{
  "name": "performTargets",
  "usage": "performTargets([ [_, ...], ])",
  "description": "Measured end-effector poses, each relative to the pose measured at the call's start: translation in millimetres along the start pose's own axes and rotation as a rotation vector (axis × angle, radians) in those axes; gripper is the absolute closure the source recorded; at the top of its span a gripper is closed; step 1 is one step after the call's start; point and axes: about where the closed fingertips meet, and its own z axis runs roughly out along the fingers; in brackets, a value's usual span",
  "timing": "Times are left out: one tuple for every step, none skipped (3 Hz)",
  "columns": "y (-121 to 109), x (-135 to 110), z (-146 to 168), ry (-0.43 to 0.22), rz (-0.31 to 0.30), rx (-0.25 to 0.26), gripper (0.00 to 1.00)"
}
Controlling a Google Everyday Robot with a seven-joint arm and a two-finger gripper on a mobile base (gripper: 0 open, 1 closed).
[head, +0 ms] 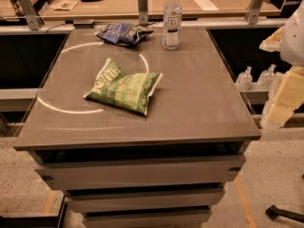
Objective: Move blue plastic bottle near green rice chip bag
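Left of the gripper (285,90), as the view shows it, a grey table (199,96) is seen with every task item resting on its top. The gripper itself is held off the table's right side, near the view's edge, well apart from all of them; it is spread wide open, and nothing is seen to be carried in it. Well to its left, about mid-table, the green rice chip bag (124,87) is laid flat. Farther back and left of the gripper, near the far edge, a dark blue chip bag (124,33) is found, and just beside that, on the side nearer the gripper, the blue plastic bottle (172,20) is stood upright with its cap on. Bare table top is left between bottle and green bag. Small pump bottles (244,78) are shelved just left of the gripper, beyond the table edge. The task is judged not yet begun: the bottle remains to be reached, grasped, carried and set down close to the green bag.
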Motion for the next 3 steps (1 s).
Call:
performTargets([
  [0.0,0.0,0.0,0.0,0.0,0.0,0.0],
  [-1.7,0.2,1.7,-0.074,0.001,-0.043,0.0],
  [-18.2,25.5,21.8,-0.25,0.069,-0.107,0.0],
])
